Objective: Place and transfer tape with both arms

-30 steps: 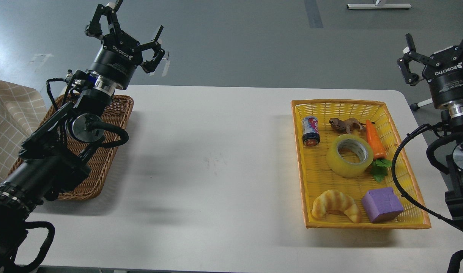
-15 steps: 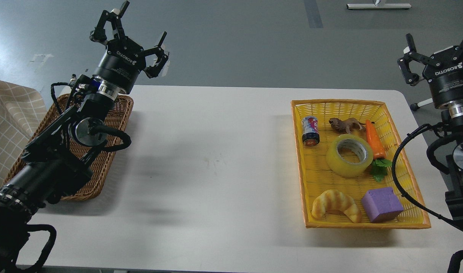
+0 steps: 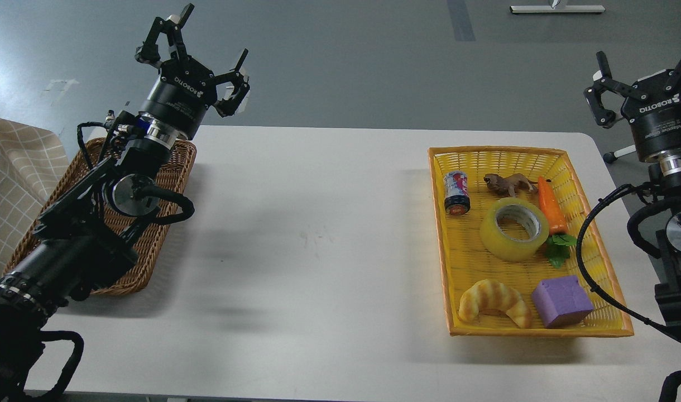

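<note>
Spanning between both arms, the white tabletop [image 3: 318,234] lies bare; left tool [image 3: 206,58] and right tool [image 3: 642,56] spread wide, 2 baskets beneath, tape [image 3: 513,230] below the right.

- The tape [image 3: 514,229] lies flat in the middle of the yellow basket [image 3: 603,245], right on the white table [image 3: 318,234].
- Carrot [image 3: 551,205] just right of it; can [image 3: 456,192] and toy lion [image 3: 508,182] farther.
- Croissant [image 3: 493,302] and purple cube [image 3: 561,301] nearer.
- Left gripper [image 3: 198,58] spread above the wicker tray [image 3: 156,245]; right gripper [image 3: 644,70] spread, far right.
</note>
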Controlling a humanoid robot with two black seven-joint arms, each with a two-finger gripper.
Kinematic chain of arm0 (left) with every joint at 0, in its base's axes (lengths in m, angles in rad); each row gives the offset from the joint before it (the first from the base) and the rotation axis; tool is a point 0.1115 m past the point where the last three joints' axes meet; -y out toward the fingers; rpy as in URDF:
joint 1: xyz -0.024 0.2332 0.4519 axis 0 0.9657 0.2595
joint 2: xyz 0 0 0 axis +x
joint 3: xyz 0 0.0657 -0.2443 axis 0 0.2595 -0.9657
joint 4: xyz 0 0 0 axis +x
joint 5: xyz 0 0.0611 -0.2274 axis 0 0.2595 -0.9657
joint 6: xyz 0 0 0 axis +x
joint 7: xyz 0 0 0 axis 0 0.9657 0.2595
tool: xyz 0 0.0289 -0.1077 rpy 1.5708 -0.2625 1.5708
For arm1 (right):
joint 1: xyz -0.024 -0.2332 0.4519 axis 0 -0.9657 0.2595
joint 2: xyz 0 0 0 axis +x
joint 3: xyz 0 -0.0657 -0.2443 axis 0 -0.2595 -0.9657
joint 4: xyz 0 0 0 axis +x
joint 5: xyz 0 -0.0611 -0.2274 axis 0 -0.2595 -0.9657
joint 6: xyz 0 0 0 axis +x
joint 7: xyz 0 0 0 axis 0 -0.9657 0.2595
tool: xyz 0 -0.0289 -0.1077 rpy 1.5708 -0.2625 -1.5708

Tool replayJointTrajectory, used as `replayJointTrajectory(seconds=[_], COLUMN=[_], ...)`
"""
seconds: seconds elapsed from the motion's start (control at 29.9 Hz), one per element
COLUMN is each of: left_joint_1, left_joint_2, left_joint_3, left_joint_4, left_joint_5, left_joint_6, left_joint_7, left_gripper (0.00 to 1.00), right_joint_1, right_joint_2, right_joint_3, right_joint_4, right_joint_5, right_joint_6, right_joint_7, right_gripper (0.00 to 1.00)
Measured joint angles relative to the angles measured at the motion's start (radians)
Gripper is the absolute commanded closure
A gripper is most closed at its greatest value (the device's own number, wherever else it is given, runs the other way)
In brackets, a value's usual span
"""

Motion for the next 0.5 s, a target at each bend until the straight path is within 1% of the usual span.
replayJointTrajectory(seconds=[0.33, 0.5], left_joint_1=[-0.003, 0.0], left_joint_2=[-0.004, -0.004], left_joint_3=[0.0, 0.0], left_joint_4=[0.0, 0.0], left_joint_5=[0.001, 0.001], left_joint_6=[0.0, 0.0], left_joint_7=[0.011, 0.002], left_gripper=[0.02, 0.02], right_joint_1=[-0.001, -0.002], right_joint_2=[0.0, 0.0], right_joint_3=[-0.001, -0.001], right_joint_4=[0.002, 0.002], right_joint_5=[0.0, 0.0], right_joint_6=[0.0, 0.0], right_joint_7=[0.0, -0.001], right_gripper=[0.0, 0.0])
